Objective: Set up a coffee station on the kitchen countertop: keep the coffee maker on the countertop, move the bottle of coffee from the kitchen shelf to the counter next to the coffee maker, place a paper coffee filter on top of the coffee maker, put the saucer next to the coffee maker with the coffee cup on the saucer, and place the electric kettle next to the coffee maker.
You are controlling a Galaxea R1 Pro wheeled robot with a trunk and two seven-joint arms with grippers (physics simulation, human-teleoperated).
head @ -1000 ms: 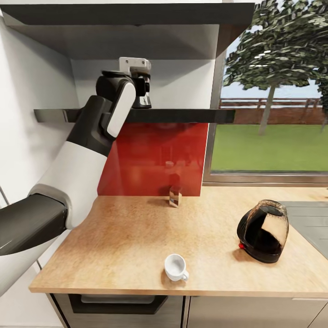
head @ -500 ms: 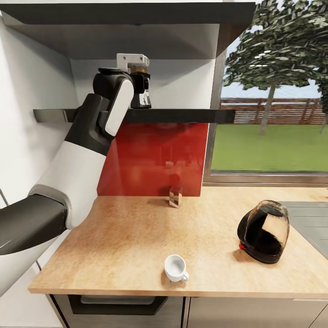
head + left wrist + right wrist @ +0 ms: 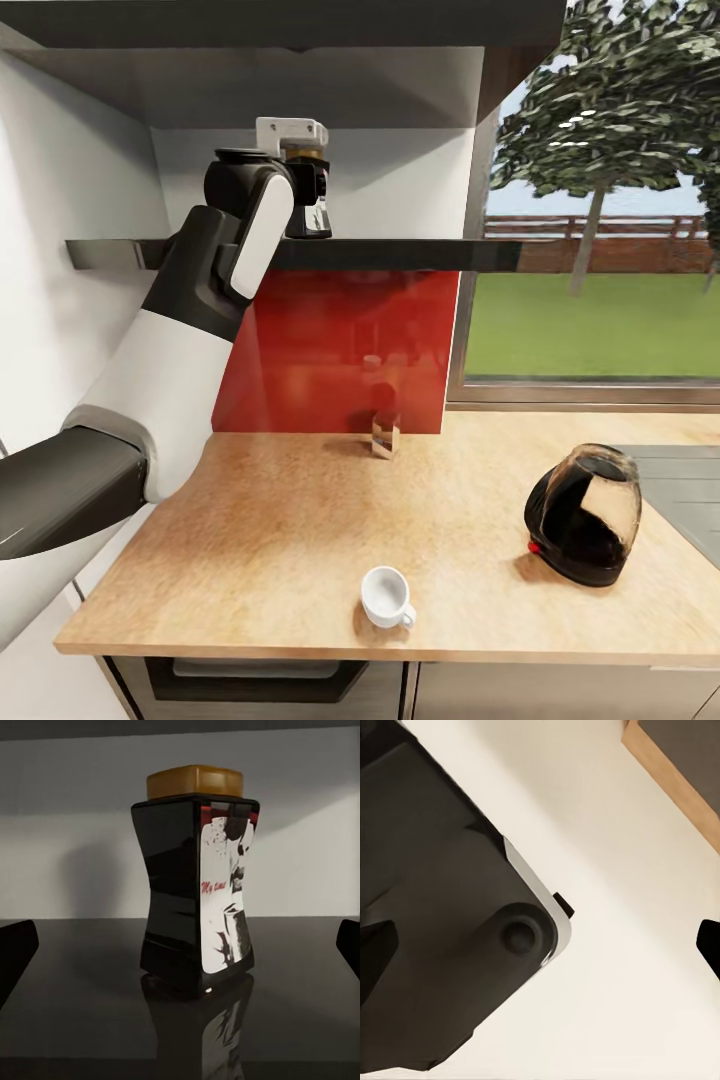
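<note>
Since a second ago the left arm has risen slightly at the shelf; between half a second ago and now it holds position, and only the camera has shifted a little, sliding the counter things lower in the head view.

Left hand (image 3: 312, 205) is raised to the dark kitchen shelf (image 3: 400, 254), with the bottle of coffee (image 3: 196, 877) directly ahead of it. In the left wrist view the bottle stands upright on the glossy shelf, mustard-yellow lid on top, label facing the camera. Both fingertips (image 3: 15, 949) sit at the far edges of that view, well apart from the bottle: left hand is spread wide, touching nothing.

On the counter (image 3: 300, 520): coffee cup (image 3: 388, 598) near the front edge, upright, handle toward the right, resting straight on the wood. Electric kettle (image 3: 585, 515) stands to the right, near the sink edge, well apart from the cup. A small glass container (image 3: 384, 428) stands at the back by the red splashback (image 3: 340, 340).

Right wrist view: a dark fingertip (image 3: 709, 941) at one edge and another at the opposite edge, so the right hand is spread, over pale floor and a dark part of the robot body (image 3: 435, 915).
</note>
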